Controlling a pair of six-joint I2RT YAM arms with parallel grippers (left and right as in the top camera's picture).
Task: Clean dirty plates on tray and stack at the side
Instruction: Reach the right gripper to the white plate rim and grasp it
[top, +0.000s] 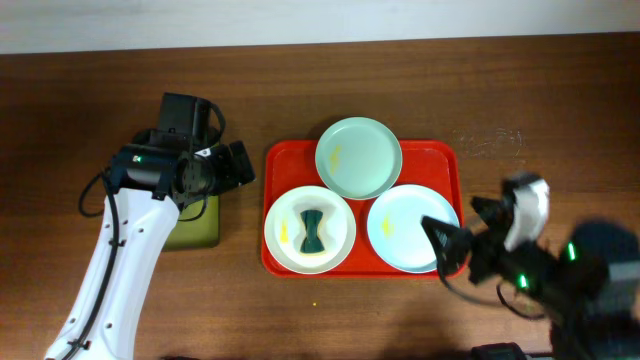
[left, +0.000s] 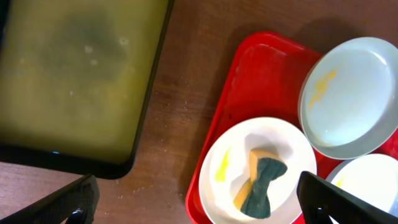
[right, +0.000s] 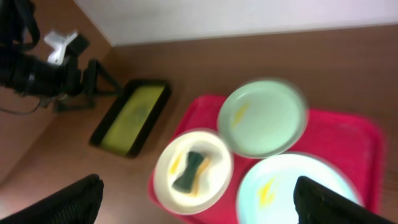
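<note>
On the brown wooden surface (top: 560, 90), the red tray (top: 285, 160) is filled by the pale green plate (top: 359, 158) at the far side, the white plate (top: 338, 212) near left and the pale blue plate (top: 400, 228) near right. A pinched sponge (top: 313, 231) is cradled in the white plate, its long axis running near to far, to the right of the left gripper (top: 240, 163), whose jaws are spread wide beside the black-rimmed tray (top: 195, 230). The right gripper (top: 452, 225), blurred from overhead, is likewise parted and seems to hang over the pale blue plate's edge, farther off.

left arm (top: 115, 270) runs white from the lower left of the frame up to centre left, its left gripper (top: 236, 166) pointing right, jaws wide apart, empty. right arm (top: 575, 275), blurred at lower right, points the right gripper (top: 448, 212) left, jaws spread, empty.
</note>
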